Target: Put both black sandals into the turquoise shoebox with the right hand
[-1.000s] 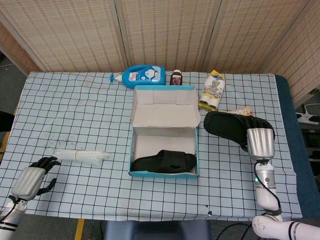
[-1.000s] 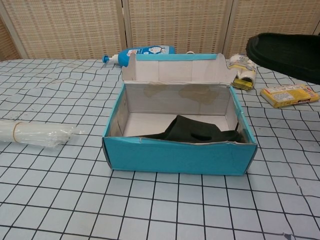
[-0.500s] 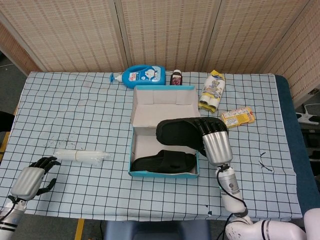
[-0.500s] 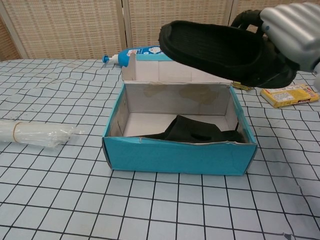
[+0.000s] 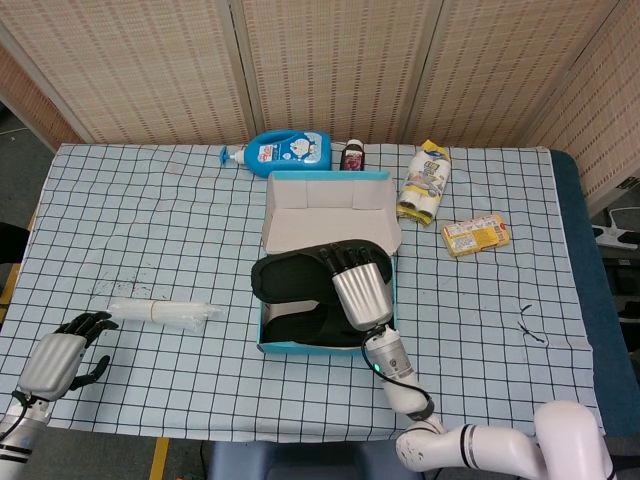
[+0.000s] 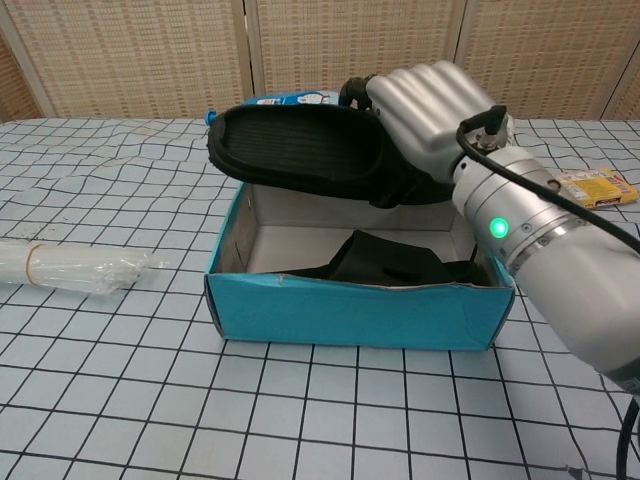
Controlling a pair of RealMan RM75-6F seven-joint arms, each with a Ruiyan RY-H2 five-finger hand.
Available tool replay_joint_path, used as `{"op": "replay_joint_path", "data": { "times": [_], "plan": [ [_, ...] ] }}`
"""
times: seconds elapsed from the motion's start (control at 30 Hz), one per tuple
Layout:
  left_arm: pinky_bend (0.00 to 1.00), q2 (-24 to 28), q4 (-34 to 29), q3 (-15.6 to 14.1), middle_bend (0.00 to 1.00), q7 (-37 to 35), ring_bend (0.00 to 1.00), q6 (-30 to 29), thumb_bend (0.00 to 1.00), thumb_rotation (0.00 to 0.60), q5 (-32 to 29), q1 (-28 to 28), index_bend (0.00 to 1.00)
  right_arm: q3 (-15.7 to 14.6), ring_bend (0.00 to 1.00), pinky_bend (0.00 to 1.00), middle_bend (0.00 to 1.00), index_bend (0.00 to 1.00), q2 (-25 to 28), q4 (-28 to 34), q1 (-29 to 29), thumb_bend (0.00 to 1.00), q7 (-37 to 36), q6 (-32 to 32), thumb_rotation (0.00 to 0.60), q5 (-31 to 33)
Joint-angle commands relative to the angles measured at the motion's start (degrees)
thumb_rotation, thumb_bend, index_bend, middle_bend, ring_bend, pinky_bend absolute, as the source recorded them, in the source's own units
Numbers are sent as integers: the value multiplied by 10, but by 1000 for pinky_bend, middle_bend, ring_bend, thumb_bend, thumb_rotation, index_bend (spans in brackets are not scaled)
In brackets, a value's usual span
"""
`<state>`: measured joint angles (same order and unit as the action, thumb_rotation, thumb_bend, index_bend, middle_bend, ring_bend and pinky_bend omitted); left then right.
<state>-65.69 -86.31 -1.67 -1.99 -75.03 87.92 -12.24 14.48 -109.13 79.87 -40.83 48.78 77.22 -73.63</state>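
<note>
1. The right hand (image 6: pixel 430 110) has its fingers (image 5: pixel 345 259) wrapped around a black sandal (image 6: pixel 300 148), holding it above the turquoise shoebox (image 6: pixel 350 310).
2. The other sandal (image 6: pixel 395 262) lies inside the box.
3. The left hand (image 5: pixel 62 355) is held above the table (image 5: pixel 150 210) with fingers curled, holding nothing, near a plastic roll (image 5: pixel 160 312).

right hand (image 6: pixel 430 105): silver shell, black fingers | wrist: grey cylinder, green light, black cable | left hand (image 5: pixel 62 358): silver back, black fingers
</note>
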Motion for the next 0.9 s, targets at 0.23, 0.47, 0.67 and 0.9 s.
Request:
{"op": "replay_joint_path", "data": {
  "times": [0.23,0.47,0.67,0.9],
  "plan": [
    [346,0,0,1,185,-2,166,0,403,600,0,0,276,3,396,530,547,532,-39,-90,-13,0,-44,-46,600,23],
    [346,0,1,1,185,-7,166,-3,402,600,2,0,276,-8,397,530,547,533,-54,-128,-10,0,-61,-60,600,24],
    [346,0,2,1,185,-7,166,-1,402,600,1,0,276,-11,398,531,548,533,-45,-113,0,0,-31,-80,600,52],
    [346,-1,1,0,185,-5,166,-1,402,600,2,0,276,-9,399,533,548,534,-34,-96,4,0,0,-100,600,86]
  ]
}}
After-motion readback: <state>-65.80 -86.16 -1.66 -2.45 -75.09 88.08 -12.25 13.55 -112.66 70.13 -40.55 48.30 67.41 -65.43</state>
